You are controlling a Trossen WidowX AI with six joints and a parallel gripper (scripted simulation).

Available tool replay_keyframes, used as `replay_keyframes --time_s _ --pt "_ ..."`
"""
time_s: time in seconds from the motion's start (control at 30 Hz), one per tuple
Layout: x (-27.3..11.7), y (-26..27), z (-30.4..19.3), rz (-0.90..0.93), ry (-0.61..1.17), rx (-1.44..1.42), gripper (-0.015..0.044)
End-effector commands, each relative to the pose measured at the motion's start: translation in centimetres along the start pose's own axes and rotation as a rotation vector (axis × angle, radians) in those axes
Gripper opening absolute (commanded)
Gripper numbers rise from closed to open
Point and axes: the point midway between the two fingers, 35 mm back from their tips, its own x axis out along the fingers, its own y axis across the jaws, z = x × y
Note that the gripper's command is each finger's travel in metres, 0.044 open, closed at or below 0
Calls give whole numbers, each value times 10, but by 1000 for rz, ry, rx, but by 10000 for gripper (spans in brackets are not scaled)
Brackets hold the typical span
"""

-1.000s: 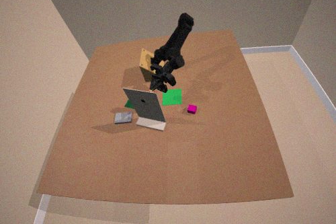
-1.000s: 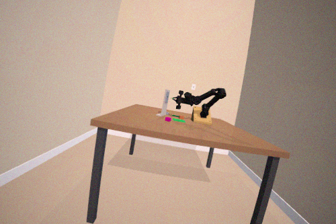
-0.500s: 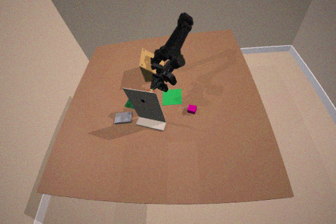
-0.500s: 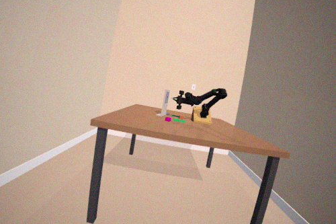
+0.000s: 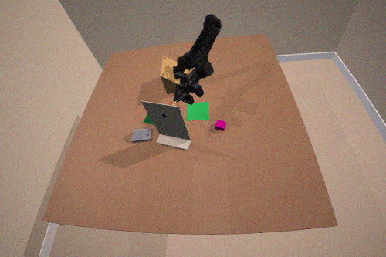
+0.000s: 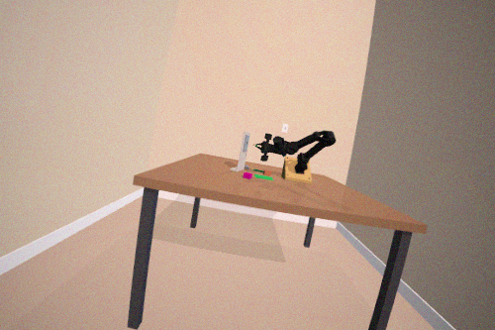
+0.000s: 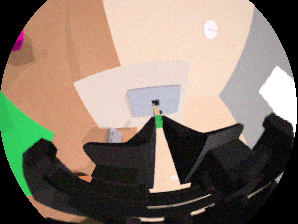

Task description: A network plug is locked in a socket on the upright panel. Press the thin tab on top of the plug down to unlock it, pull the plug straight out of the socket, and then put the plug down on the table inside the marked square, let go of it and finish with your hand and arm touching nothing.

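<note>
The grey upright panel (image 5: 166, 119) stands on a pale base, with a dark socket hole (image 5: 164, 116) in its face. My gripper (image 5: 175, 102) is behind the panel's top edge, level with the socket, and is shut on the small green network plug (image 7: 158, 120). In the wrist view the plug points straight at the socket (image 7: 156, 103). In the side view, a small gap shows between the gripper (image 6: 257, 146) and the panel (image 6: 244, 151). The marked green square (image 5: 198, 111) lies on the table just right of the gripper in the top view, under the arm.
In the top view, a magenta cube (image 5: 220, 124) sits right of the green square. A grey flat block (image 5: 141, 135) lies left of the panel's base. A darker green patch (image 5: 148, 119) shows partly behind the panel. The arm's tan base block (image 5: 169, 72) stands behind.
</note>
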Motion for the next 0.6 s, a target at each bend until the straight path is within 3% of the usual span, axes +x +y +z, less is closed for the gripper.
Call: replay_keyframes --time_s 0.0,0.57 --pt "-2 1 -2 -1 6 2 0" --pt "-8 -28 -9 2 5 0 0"
